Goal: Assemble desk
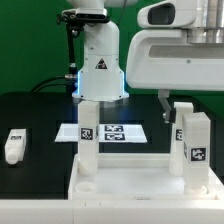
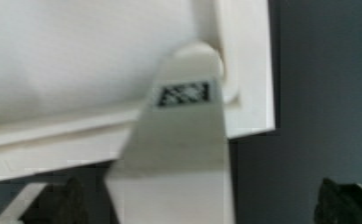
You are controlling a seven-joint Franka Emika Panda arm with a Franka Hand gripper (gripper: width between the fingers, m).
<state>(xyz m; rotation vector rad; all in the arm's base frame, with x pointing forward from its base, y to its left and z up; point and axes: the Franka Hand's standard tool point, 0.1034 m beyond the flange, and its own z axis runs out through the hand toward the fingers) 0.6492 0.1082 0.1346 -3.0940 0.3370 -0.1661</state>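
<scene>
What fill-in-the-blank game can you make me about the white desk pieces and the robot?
1. The loose leg lies on a table coloured ___.
2. The desk top is coloured ___.
3. In the wrist view, a tagged leg shows between two dark ___.
Missing words: black; white; fingers.

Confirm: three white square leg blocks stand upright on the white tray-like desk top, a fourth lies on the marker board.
The fourth white square leg block lies on the black table, apart from the marker board; the exterior view shows it. The other three do stand on the white tray-like desk top.
</scene>
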